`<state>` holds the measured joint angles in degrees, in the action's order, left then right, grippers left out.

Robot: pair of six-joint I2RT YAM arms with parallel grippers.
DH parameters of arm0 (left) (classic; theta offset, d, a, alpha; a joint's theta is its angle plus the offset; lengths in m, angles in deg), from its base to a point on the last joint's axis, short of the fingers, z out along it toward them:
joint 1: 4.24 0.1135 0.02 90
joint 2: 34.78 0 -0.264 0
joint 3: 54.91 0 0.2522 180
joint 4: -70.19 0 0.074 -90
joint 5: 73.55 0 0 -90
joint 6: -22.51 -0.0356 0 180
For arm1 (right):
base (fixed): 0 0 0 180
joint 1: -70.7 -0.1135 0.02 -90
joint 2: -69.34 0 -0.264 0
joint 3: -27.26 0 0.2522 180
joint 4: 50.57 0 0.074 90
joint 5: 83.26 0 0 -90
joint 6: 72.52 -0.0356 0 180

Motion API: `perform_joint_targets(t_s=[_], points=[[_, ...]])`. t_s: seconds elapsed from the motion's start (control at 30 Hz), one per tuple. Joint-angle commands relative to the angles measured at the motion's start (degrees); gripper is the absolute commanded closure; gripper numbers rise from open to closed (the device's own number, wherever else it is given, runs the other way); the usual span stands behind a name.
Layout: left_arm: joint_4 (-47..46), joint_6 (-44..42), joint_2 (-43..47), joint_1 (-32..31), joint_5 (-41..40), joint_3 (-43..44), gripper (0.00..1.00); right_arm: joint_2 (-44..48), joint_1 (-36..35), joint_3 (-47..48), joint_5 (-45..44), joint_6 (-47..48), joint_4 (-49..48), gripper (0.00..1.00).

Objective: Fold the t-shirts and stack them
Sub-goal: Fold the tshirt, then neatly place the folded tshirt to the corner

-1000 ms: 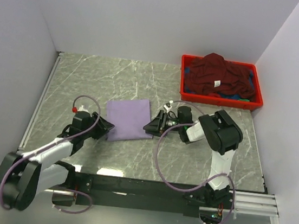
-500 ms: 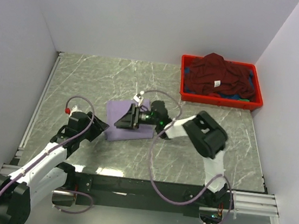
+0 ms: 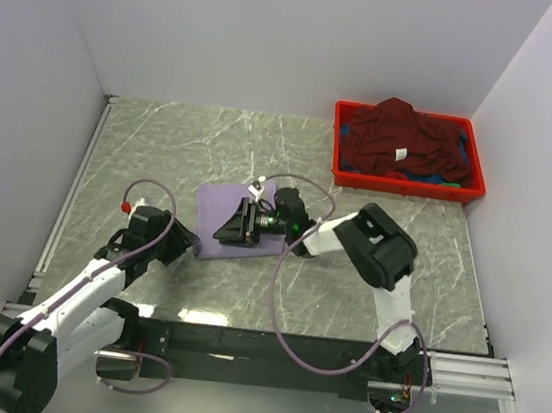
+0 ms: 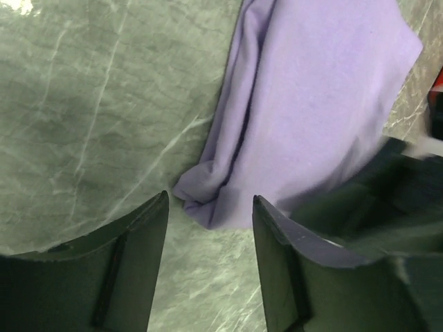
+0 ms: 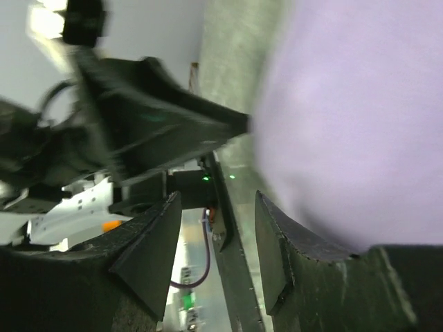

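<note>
A folded lavender t-shirt (image 3: 223, 210) is laid flat near the middle of the marbled grey bench (image 3: 163, 142), its long edges running roughly away from the arms. The right fingers (image 3: 236, 225) are held over the near left part of this shirt, pointing toward the left arm; in the right wrist view they (image 5: 156, 235) are seen spread apart with nothing between them, the lavender cloth (image 5: 353, 124) filling the blurred upper right of that view (whether the cloth is touched cannot be told). The left fingers (image 3: 181, 238) are placed low just beside the shirt's near left corner. In the left wrist view they (image 4: 149, 235) are likewise spread and nothing is held, and the bunched, rolled corner of the shirt (image 4: 208, 200) is seen just beyond the gap between them, resting on the bench. A maroon t-shirt (image 3: 396, 133) is heaped in a red crate (image 3: 404, 188) at the far right of the bench, well apart from both arms. A small white label (image 3: 400, 154) is shown on the maroon cloth, but its writing is too small to be read. Scraps of blue cloth (image 3: 427, 173) and green cloth (image 3: 451, 185) are visible beneath the maroon heap at the crate's near edge.
</note>
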<state>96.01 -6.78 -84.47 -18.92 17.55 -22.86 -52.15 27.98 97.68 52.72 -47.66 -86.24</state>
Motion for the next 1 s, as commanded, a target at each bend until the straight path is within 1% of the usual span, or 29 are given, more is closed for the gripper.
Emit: perform_joint_targets(t_s=[0.0, 0.03, 0.13, 0.2, 0.23, 0.27, 0.3, 0.33, 0.37, 0.43, 0.53, 0.67, 0.77, 0.8, 0.83, 0.9, 0.93, 0.97], points=[[-0.89, -1.2, -0.84, -0.79, -0.75, 4.21, 0.44, 9.59, 1.41, -1.02, -0.89, 7.13, 6.89, 0.46], [-0.98, -1.29, -1.11, -1.14, -1.01, 5.09, 0.44, 11.7, 2.63, -1.81, -0.89, 7.4, 7.15, 0.46], [-1.86, -1.47, -2.69, -1.85, -0.93, 6.41, 0.45, 13.73, 5.18, -4.8, -0.8, 9.33, 9.26, 0.46], [-1.51, -1.47, -4.44, -2.11, -1.02, 7.46, 0.44, 15.31, 7.99, -7.52, -2.28, 11.78, 12.5, 0.46], [-0.72, -1.64, -4.97, -2.2, -0.93, 8.51, 0.44, 17.67, 8.87, -7.97, -3.69, 13.45, 14.86, 0.46], [-0.19, -1.99, -5.85, -2.29, -3.1, 9.05, 0.43, 19.08, 9.93, -8.15, -5.7, 18.69, 23.07, 0.46], [0.33, -2.17, -6.2, -2.46, -3.82, 9.49, 0.42, 20.75, 10.2, -7.63, -8.16, 21.61, 28.02, 0.46], [1.03, -2.35, -6.64, -2.55, -4.35, 10.27, 0.41, 23.55, 10.2, -7.1, -14.62, 24.25, 32.86, 0.46], [2.17, -2.61, -7.34, -2.55, -5.23, 10.63, 0.4, 24.8, 10.29, -6.4, -17.12, 28.54, 40.56, 0.45], [3.06, -3.05, -8.66, -2.64, -5.76, 11.33, 0.4, 27.27, 10.29, -4.73, -23.87, 31.29, 48.68, 0.45], [3.15, -3.58, -10.68, -3.08, -5.76, 11.78, 0.4, 28.41, 10.46, -3.23, -27.86, 34.47, 53.02, 0.45], [1.92, -3.58, -14.99, -3.95, -4.01, 12.39, 0.42, 27.89, 10.46, -2.53, -27.52, 35.44, 54.7, 0.45], [1.57, -3.05, -18.07, -5.88, -3.65, 12.92, 0.43, 26.84, 10.46, -2.08, -27.26, 35.17, 54.79, 0.45], [1.92, -2.79, -18.68, -6.24, -3.74, 13.09, 0.45, 26.66, 10.46, -2.26, -27.34, 35.09, 54.79, 0.45], [1.75, -2.35, -19.64, -6.42, -3.74, 12.92, 0.5, 26.66, 10.38, -2.26, -27.43, 35.26, 54.88, 0.45], [1.31, -1.3, -20.27, -7.03, -3.39, 12.13, 0.56, 26.48, 10.38, -1.91, -27.78, 35.44, 55.14, 0.45], [0.35, -0.86, -20.53, -7.12, -2.95, 11.69, 0.65, 26.4, 10.38, -1.82, -27.87, 35.52, 55.49, 0.46], [-0.27, -0.25, -20.71, -7.21, -2.17, 11.17, 0.69, 26.31, 10.29, -1.73, -28.04, 35.87, 55.93, 0.46]])
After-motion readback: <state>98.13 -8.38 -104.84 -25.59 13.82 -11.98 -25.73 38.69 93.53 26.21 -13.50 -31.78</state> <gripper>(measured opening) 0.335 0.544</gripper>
